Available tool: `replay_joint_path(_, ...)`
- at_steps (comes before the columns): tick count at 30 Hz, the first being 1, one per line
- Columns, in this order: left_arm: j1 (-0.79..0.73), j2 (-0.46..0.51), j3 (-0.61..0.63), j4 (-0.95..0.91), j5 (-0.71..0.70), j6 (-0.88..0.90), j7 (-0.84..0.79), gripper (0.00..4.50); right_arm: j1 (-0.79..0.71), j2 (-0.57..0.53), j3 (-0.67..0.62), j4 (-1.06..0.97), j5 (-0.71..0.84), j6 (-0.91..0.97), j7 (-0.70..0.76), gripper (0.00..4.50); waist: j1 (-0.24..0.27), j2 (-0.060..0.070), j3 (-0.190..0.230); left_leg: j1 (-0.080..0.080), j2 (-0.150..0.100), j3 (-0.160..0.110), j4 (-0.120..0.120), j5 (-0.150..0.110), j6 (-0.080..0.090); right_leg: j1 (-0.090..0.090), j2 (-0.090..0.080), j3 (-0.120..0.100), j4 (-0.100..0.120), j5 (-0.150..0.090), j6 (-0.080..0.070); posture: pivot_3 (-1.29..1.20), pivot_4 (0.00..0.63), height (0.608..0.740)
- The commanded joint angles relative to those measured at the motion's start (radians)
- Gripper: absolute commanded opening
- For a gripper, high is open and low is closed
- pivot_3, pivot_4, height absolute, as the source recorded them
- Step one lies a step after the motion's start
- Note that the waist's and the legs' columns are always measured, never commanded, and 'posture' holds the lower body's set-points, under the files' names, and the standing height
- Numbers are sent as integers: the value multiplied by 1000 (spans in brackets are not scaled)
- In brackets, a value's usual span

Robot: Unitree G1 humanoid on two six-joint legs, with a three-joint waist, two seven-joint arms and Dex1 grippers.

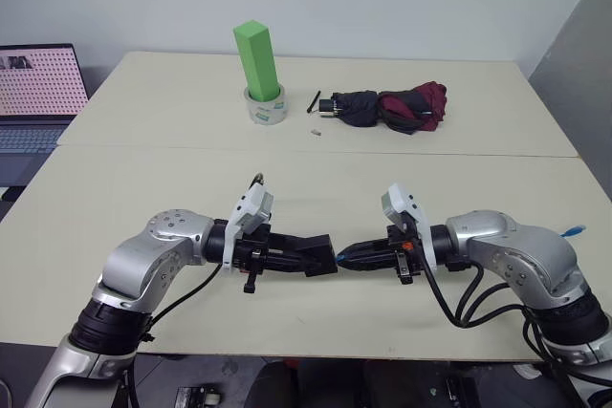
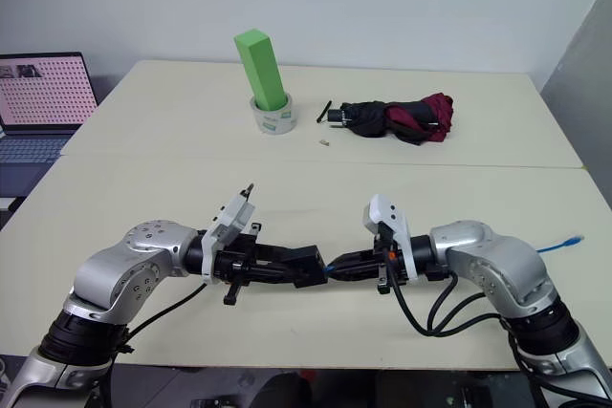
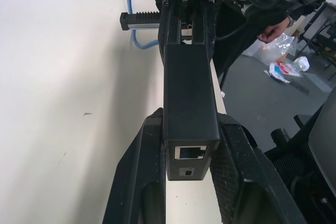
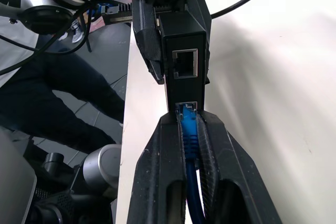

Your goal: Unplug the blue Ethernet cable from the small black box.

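Two cream tables [image 1: 143,179] pushed together fill the scene, with a pale wall behind. Above the near table the left gripper [image 1: 308,257] is clamped on the small black box [image 1: 317,256], a matte rectangular block whose long axis runs level, side to side, towards the right gripper [image 1: 346,258]. That gripper's black fingers are closed on the blue Ethernet cable [image 4: 188,145] just behind its plug, which sits in the box's lower port.

From the head views the join is a dark blur with a speck of blue. The right wrist view gives more: two ports stacked on the box's end face, the upper one empty, the blue cord running back between the ribbed fingers [image 4: 163,161]. The left wrist view shows the box's opposite end (a port and a small rectangular socket below it), gripped by textured pads [image 3: 231,156], plus a loop of the cable lying on the table beyond.

On the far table stand a green block [image 1: 258,59] in a roll of tape [image 1: 265,106], and a folded black-and-maroon umbrella [image 1: 392,108]. At the left edge sits an open laptop [image 1: 36,93].
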Motion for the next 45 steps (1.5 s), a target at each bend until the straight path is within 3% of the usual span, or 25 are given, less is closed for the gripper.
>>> replay_joint_path(1,17,51,5,-1,56,-64,-29,793,-9,-55,-36,15,-23,-26,31,36,0,0,0,0,0,0,0,0,0,0,0,0,0,0,0,0,150,740)
replay_joint_path(7,27,60,17,21,78,-92,-29,793,-13,-69,-59,39,-38,-54,28,35,0,0,0,0,0,0,0,0,0,0,0,0,0,0,0,0,150,740)
replay_joint_path(10,28,54,27,31,84,-98,-14,793,-57,20,-57,151,-159,-170,-99,34,-1,0,0,0,0,0,0,0,0,0,0,0,0,0,0,0,150,740)
replay_joint_path(15,32,35,38,49,105,-121,30,793,-215,197,-32,516,-449,-453,-391,26,-4,0,0,0,0,1,0,0,-1,-2,0,1,2,0,0,0,150,740)
replay_joint_path(19,37,12,36,61,134,-154,69,793,-339,297,-48,831,-585,-646,-559,26,-4,0,0,-2,0,3,-1,2,-4,-5,0,2,2,0,0,0,150,740)
replay_joint_path(21,39,-7,40,66,149,-171,101,793,-382,329,-60,941,-612,-699,-589,738,-4,0,0,-2,0,3,-1,2,-4,-6,-1,2,2,0,0,0,150,740)
replay_joint_path(23,41,-26,47,72,160,-187,131,793,-399,343,-69,993,-623,-730,-589,1119,-5,0,0,-2,0,5,-1,2,-4,-6,-1,3,2,0,0,0,150,740)
replay_joint_path(29,36,-83,78,110,192,-231,231,793,-354,311,-103,871,-589,-683,-492,2517,-6,1,0,-2,1,5,-1,2,-4,-6,-1,2,3,0,0,0,150,740)
replay_joint_path(32,26,-111,101,149,228,-272,307,793,-299,267,-108,705,-547,-613,-391,3249,-3,1,0,-2,1,5,-1,2,-4,-6,-1,2,3,0,0,0,150,740)
replay_joint_path(36,-27,-172,149,264,326,-362,506,793,-187,176,-85,361,-374,-455,-165,3940,3,1,0,-2,1,5,-1,2,-4,-6,-1,2,3,0,0,0,150,740)
replay_joint_path(40,-85,-226,198,413,429,-476,714,793,-130,135,-79,133,-267,-316,-110,3940,-2,0,0,-3,0,4,-1,2,-3,-6,-1,2,3,0,0,0,150,740)
replay_joint_path(45,-100,-264,244,537,470,-544,852,793,-129,159,-55,74,-260,-262,-135,3940,-2,0,0,-2,1,3,-1,2,-3,-6,-1,1,4,0,0,0,150,740)
